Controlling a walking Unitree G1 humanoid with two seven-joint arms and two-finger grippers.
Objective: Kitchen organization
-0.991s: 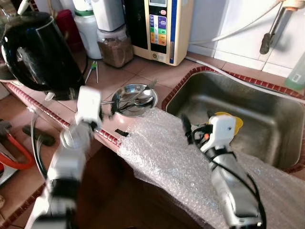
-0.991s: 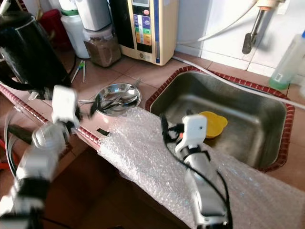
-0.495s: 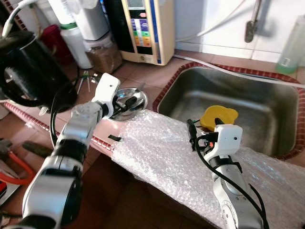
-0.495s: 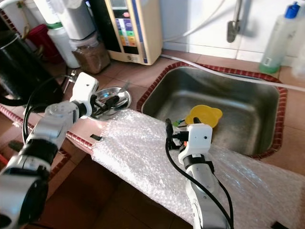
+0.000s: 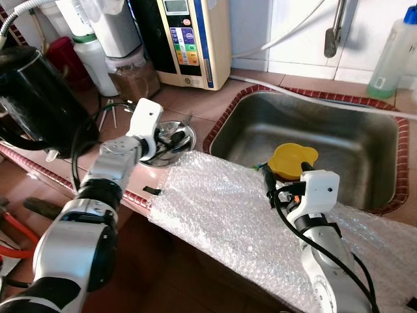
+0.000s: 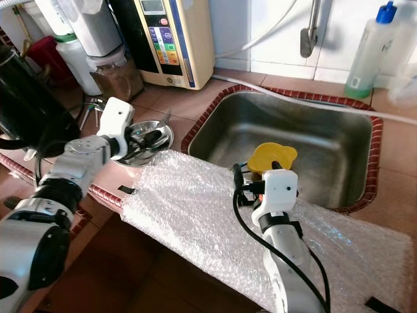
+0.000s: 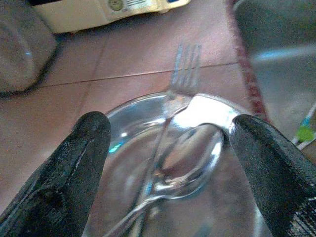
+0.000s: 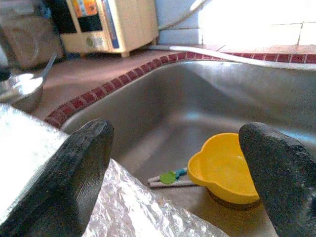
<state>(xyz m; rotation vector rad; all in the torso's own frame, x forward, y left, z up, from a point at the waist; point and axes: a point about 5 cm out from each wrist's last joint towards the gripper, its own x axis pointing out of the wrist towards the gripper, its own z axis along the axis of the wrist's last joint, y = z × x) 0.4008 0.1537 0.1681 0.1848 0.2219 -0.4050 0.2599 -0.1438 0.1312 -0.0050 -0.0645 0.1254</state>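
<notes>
A small steel dish (image 5: pixel 186 134) sits on the tiled counter left of the sink, holding a spoon (image 7: pixel 195 153) and a fork (image 7: pixel 185 59). My left gripper (image 5: pixel 168 142) hovers just over this dish, open, one finger on each side of the cutlery and nothing gripped. A yellow bowl (image 5: pixel 293 160) lies in the steel sink (image 5: pixel 339 124), with a small green-and-blue utensil (image 8: pixel 168 177) beside it. My right gripper (image 5: pixel 272 186) is open above the bubble wrap at the sink's near rim, pointing at the yellow bowl.
A bubble wrap sheet (image 5: pixel 221 208) drapes over the counter's front edge. A black kettle (image 5: pixel 32 91) stands at the left. A water machine (image 5: pixel 189 39), a jar (image 5: pixel 133 72) and a white bottle (image 5: pixel 91 52) line the back. A soap bottle (image 5: pixel 391 55) and tap (image 5: pixel 335 29) are behind the sink.
The camera has shifted and steadied. My left gripper has reached forward from the counter's edge to over the steel dish. The right gripper stays open near the sink's rim.
</notes>
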